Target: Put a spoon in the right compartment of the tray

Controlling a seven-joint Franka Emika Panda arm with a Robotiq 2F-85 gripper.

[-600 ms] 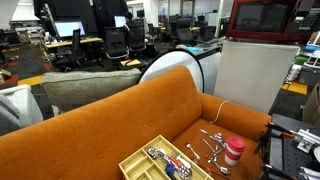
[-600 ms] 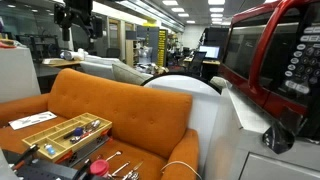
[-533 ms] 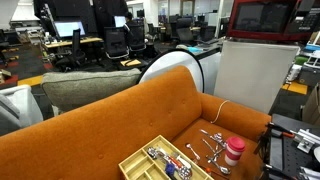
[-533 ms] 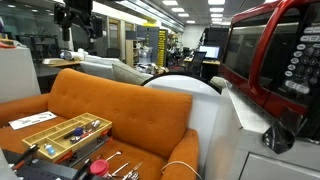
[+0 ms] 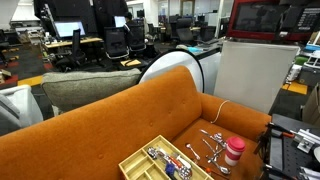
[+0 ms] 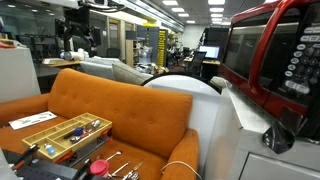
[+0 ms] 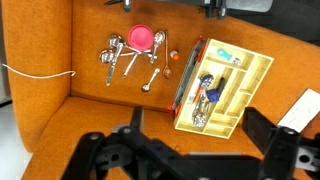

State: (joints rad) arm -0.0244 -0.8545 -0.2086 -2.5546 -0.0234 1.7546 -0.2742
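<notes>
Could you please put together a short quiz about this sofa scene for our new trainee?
1. True or false: the tool holds something.
2. The loose metal spoons lie: A) inside the pale yellow wooden cutlery tray; B) on the orange sofa seat, beside the tray; C) on the floor.
3. Which round object stands next to those spoons?
Key: 1 false, it is open and empty; 2 B; 3 the red-and-white cup.

The tray (image 5: pixel 137 153) is wholly in the wrist view; the dark fingers (image 7: pixel 270 140) show, tips included.
</notes>
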